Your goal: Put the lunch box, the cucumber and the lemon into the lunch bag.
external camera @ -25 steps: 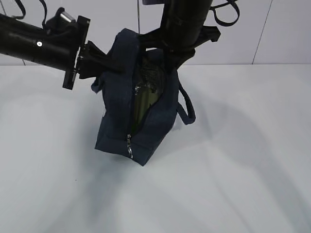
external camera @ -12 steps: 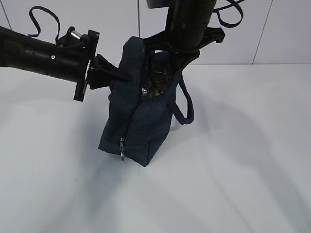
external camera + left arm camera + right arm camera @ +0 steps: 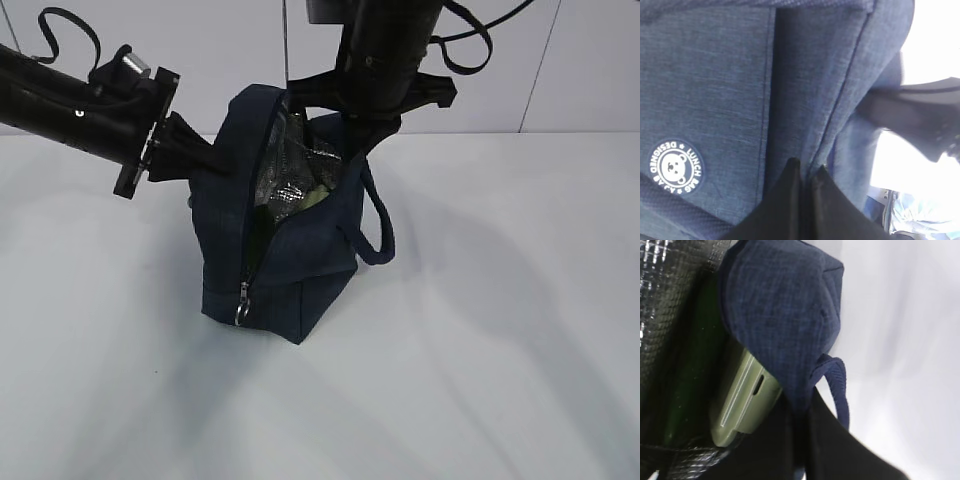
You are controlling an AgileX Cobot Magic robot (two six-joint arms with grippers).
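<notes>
In the exterior view the lunch bag stands on the table, its mouth held apart between the left hand and the right hand. In the left wrist view the fingers are pinched on a fold of fabric. In the right wrist view the rim is clamped; the lunch box and the cucumber lie inside; no lemon is seen.

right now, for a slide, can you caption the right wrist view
Right gripper pinching the navy lunch bag rim, with the sage-green lunch box and dark green cucumber inside against the foil lining.
</notes>
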